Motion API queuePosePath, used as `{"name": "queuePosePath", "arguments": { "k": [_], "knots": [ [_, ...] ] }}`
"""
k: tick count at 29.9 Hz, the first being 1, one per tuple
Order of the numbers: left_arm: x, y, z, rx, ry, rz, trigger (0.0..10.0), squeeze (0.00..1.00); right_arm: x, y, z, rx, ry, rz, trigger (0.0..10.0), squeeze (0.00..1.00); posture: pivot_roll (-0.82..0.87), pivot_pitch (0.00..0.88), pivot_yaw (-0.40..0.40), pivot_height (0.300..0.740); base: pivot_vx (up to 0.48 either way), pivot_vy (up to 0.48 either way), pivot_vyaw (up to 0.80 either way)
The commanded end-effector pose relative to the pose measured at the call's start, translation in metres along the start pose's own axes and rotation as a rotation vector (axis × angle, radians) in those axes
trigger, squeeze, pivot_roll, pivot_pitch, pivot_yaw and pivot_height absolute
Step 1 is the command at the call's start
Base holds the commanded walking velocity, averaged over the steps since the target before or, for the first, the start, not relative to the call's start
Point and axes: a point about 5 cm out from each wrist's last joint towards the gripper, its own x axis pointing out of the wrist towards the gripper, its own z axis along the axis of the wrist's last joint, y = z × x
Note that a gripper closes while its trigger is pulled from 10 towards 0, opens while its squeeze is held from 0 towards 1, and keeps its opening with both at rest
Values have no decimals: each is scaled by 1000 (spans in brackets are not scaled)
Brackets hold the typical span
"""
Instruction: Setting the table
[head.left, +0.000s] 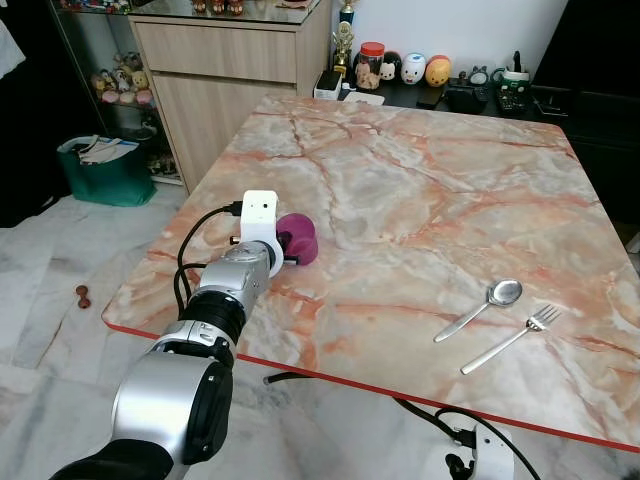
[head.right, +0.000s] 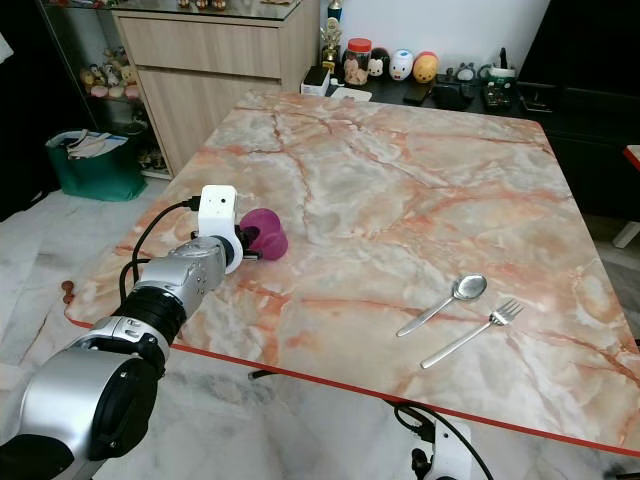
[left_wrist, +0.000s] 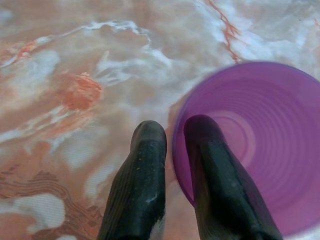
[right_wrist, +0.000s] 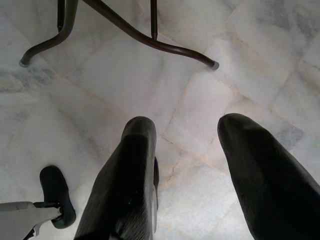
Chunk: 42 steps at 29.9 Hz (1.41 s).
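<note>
Two black fingers of the left gripper (left_wrist: 172, 150) pinch the rim of the purple cup (left_wrist: 260, 145) at left centre of the table (head.left: 420, 190), a thin hold that may slip; right gripper (right_wrist: 185, 165) hangs open.

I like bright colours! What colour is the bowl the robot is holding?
Purple. The bowl shows best in the left wrist view, pinched at its rim by the left end effector.

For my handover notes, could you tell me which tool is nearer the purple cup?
Left. The left tool grips the purple cup by its rim on the table; the right tool hangs open below, over the floor.
</note>
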Motion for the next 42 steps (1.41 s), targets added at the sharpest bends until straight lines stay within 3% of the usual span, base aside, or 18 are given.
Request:
{"name": "queuePosePath", "arguments": {
  "k": [1,16,18,20,21,22,23,26,27,28,30,32,34,35,36,38,42],
  "knots": [
    [0,3,-4,1,15,7,0,0,0,-1,0,13,2,-3,10000,0,98,0,-36,740,0,0,0],
    [-2,1,-5,-34,-18,-12,0,0,0,-1,0,12,2,-3,10000,0,99,0,-37,740,0,0,0],
    [-3,0,-6,-49,-40,-20,0,0,0,-1,0,15,1,-4,10000,0,94,0,-35,740,0,0,0],
    [-6,0,2,-61,-132,-52,0,0,0,-1,0,17,1,-5,10000,0,94,0,-35,740,0,0,0],
    [-10,4,8,-40,-221,-55,3020,0,0,-1,0,19,0,-6,10000,0,94,0,-35,740,0,0,0],
    [-16,7,14,-10,-312,-55,3020,0,0,-1,0,21,0,-7,10000,0,90,0,-30,740,0,0,0],
    [-20,10,15,-1,-357,-50,10000,0,0,-1,0,24,0,-9,10000,0,90,0,-30,740,0,0,0],
    [-37,33,7,-8,-474,3,10000,0,0,-1,0,32,1,-14,10000,0,90,0,-30,740,0,0,0],
    [-42,38,6,13,-502,27,10000,0,0,-1,-1,33,1,-15,10000,0,91,0,-28,740,0,0,0],
    [-56,51,-1,77,-555,76,10000,0,0,-2,-1,36,1,-17,10000,0,94,0,-30,740,0,0,0],
    [-60,54,-3,94,-566,86,10000,0,0,-2,-1,37,1,-18,10000,0,96,0,-31,740,0,0,0],
    [-77,65,-13,166,-589,137,10000,0,0,-3,-1,41,1,-22,10000,0,101,0,-34,740,0,0,0],
    [-91,76,-19,168,-599,185,10000,0,0,-3,-1,49,-1,-28,10000,0,103,0,-38,740,0,0,0],
    [-91,76,-19,168,-599,185,10000,0,0,-3,-1,49,-1,-28,10000,0,103,0,-38,740,0,0,0],
    [-107,81,-24,180,-620,215,10000,0,-1,-5,-1,57,-4,-34,10000,0,110,0,-42,740,0,0,0],
    [-119,82,-27,191,-632,226,10000,0,-1,-6,-1,59,-7,-36,10000,0,116,0,-49,740,0,0,0],
    [-125,79,-31,194,-635,254,10000,0,-1,-7,0,63,-10,-42,10000,0,127,0,-57,740,0,0,0]
  ]
}}
